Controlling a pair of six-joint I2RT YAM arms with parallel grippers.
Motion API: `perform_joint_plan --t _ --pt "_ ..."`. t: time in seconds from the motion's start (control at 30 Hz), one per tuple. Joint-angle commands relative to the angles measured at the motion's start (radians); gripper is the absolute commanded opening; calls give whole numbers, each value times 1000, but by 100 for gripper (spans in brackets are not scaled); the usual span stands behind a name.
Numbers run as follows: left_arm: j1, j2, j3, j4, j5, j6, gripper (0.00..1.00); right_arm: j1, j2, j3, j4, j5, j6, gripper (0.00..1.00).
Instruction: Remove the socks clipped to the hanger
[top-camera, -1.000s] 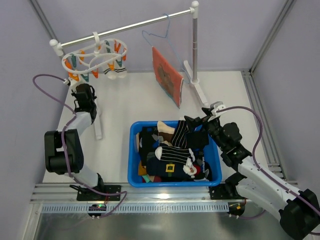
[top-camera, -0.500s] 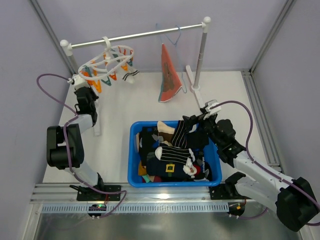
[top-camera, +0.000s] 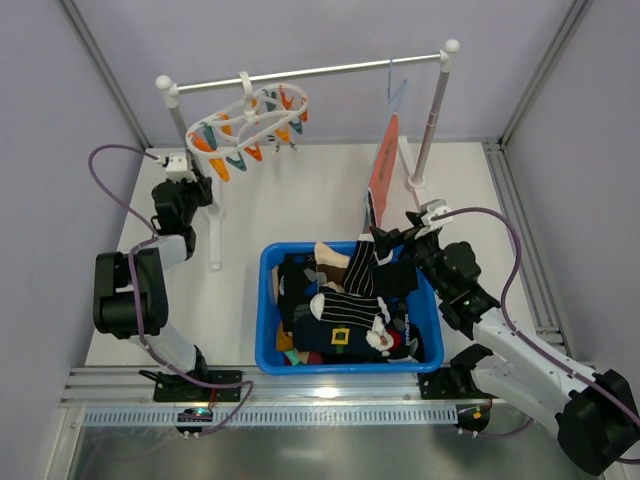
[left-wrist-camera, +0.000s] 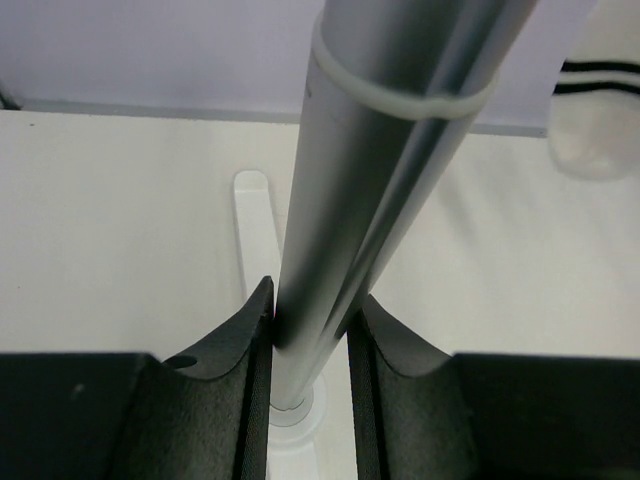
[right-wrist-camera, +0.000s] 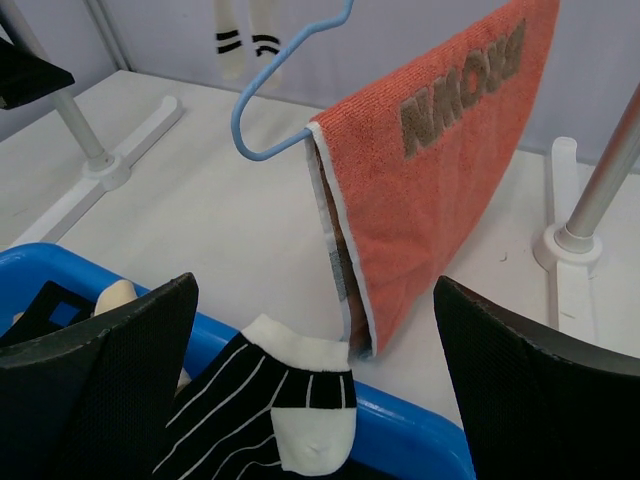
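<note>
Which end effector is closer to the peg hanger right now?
Left. The left end effector grips the rack pole near the hanger; the right end effector hangs open over the blue bin's far corner, beside the orange cloth.

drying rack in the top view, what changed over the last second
The drying rack has slid right, dragged by the left pincer clamped on its left pole. The hanger and orange cloth went with it and swung; the cloth now shows edge-on. The blue basket and the open right pincer stayed about where they were.
</note>
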Motion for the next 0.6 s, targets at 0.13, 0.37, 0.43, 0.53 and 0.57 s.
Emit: perform_joint_plan --t 0.13,0.37,0.43,0.53,0.57 --pt "-5 -15 5 135 167 -62 0 -2 -49 14 10 14 19 100" --pt "-7 -99 -42 94 24 -94 50 -2 -46 30 14 -47 15 100" --pt "-13 -147 -70 112 -6 -98 61 -4 -33 46 23 -117 9 100" --pt "-31 -263 -113 94 -52 -94 77 -2 8 77 23 -184 -7 100" --pt "-44 -296 -131 67 -67 -92 80 -2 17 94 36 -234 -8 100"
